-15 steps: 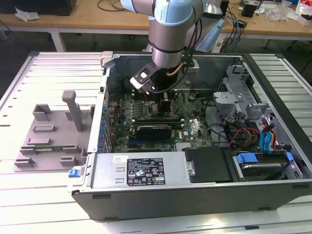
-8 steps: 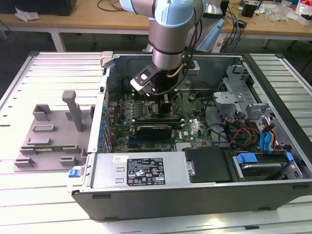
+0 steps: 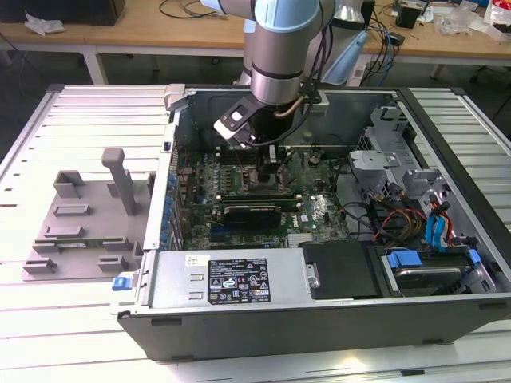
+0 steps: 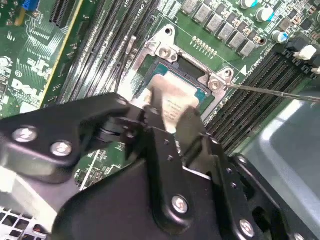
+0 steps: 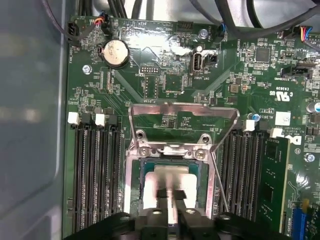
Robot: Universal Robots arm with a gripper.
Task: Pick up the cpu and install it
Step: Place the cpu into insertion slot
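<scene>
The cpu (image 5: 172, 176), a silvery square chip, lies flat inside the open socket (image 5: 134, 200) on the green motherboard. It also shows in the second wrist view as the cpu (image 4: 175, 106), its pale top partly covered by my black fingers (image 4: 192, 127). My gripper (image 5: 171, 194) is directly over the chip's middle, fingertips partly open and closing, with nothing between them. I cannot tell whether they touch the plate. The socket's metal load plate (image 5: 182, 111) stands folded back. In the exterior view my gripper (image 3: 267, 163) reaches down into the open computer case (image 3: 319, 311).
Black memory slots (image 5: 95, 175) flank the socket, with one green module (image 5: 274, 185) seated. A thin lever rod (image 4: 272, 92) sticks out beside the socket. A long black-finned card (image 3: 251, 212) lies nearer the case front. A grey fixture (image 3: 84, 219) stands on the exterior view's left.
</scene>
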